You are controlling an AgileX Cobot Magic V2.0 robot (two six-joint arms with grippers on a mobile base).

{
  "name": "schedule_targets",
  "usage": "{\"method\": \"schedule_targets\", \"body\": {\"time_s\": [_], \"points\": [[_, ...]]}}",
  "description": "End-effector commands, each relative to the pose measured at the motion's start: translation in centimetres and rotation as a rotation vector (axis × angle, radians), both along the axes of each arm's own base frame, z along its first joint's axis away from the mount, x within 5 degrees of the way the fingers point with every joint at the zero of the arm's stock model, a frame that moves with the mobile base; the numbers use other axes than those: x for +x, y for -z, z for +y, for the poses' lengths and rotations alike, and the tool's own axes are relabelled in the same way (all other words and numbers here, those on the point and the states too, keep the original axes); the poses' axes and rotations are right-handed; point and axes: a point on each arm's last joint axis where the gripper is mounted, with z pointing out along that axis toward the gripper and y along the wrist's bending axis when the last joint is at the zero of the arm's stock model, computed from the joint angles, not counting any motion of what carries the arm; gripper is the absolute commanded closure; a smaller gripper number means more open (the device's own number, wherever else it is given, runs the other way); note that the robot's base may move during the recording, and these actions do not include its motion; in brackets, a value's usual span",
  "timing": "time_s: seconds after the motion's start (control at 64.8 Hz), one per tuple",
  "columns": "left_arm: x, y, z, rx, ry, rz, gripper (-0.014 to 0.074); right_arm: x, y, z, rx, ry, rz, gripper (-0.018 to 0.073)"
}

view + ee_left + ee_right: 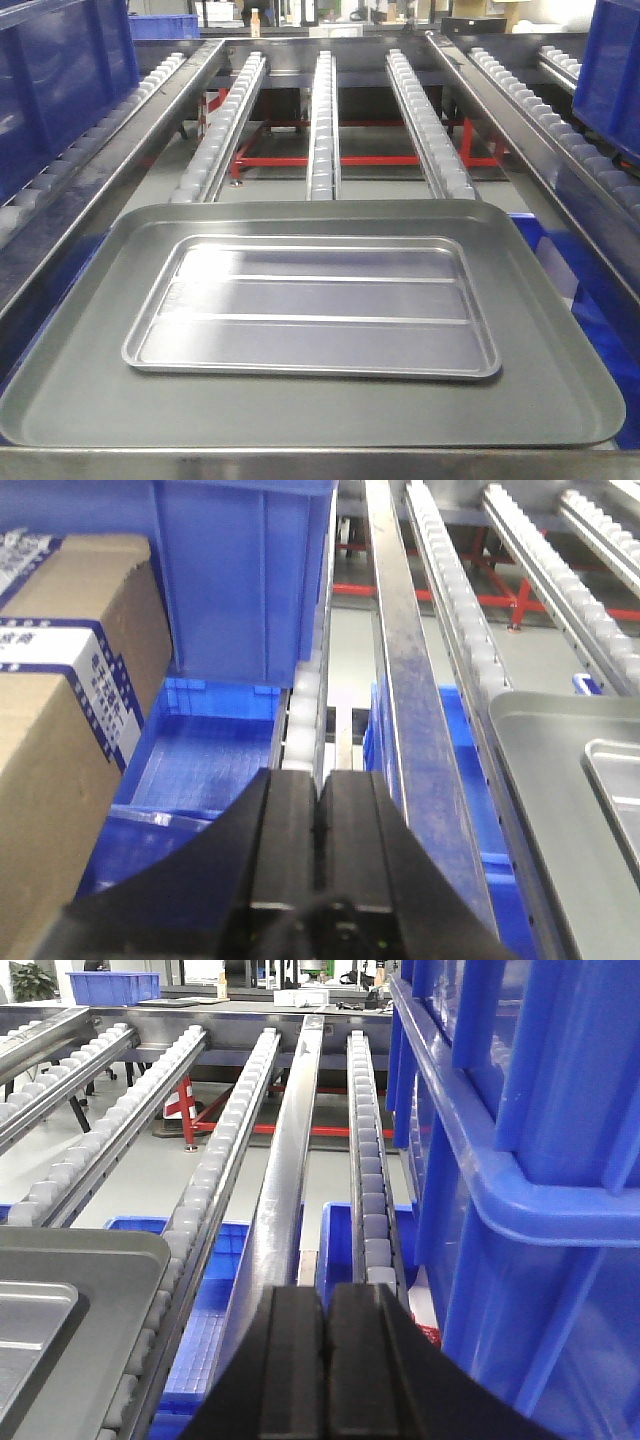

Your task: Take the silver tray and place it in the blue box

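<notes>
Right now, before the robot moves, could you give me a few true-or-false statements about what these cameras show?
1. The silver tray lies inside the larger grey tray. True.
2. The left gripper holds the silver tray. False: it is shut on nothing, off to the tray's side.
3. Two long ridges run across the silver tray's floor. True.
4. The right gripper is wide open. False: its fingers are pressed together.
5. A cardboard box stands on the grey tray. False: it sits far to the left, apart from that tray.
</notes>
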Motion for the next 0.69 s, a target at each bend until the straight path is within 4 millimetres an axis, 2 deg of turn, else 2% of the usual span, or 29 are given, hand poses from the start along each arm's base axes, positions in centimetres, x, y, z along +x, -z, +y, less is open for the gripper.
{"method": "schedule_targets", "body": {"time_s": [0.0, 0.262, 0.417, 0.556, 0.633, 0.679], "points": [[-0.1, -1.1, 0.0, -0.018, -0.001, -0.119, 0.0701, -0.2, -0.8, 0.1, -0.011, -0.006, -0.108, 0.0510], [-0.1, -1.2, 0.0, -0.019, -0.002, -0.126, 0.0701, -0.2, -0.5, 0.0, -0.011, -0.002, -0.071, 0.0510], [-0.2, -1.6, 0.1, -0.021, -0.006, -0.173, 0.0701, -0.2, -0.8, 0.1, -0.011, -0.006, -0.107, 0.0510], [-0.7, -4.2, 0.3, -0.034, -0.023, -0.388, 0.0701, -0.8, -3.8, 0.1, 0.004, -0.011, -0.216, 0.0510], [-1.2, -6.7, 0.3, -0.019, -0.021, -0.450, 0.0701, -1.6, -6.5, 0.1, 0.003, -0.010, -0.288, 0.0510], [-1.7, -8.9, 0.2, 0.043, -0.018, -0.466, 0.0701, -2.1, -8.5, 0.1, 0.003, -0.009, -0.328, 0.0510]]}}
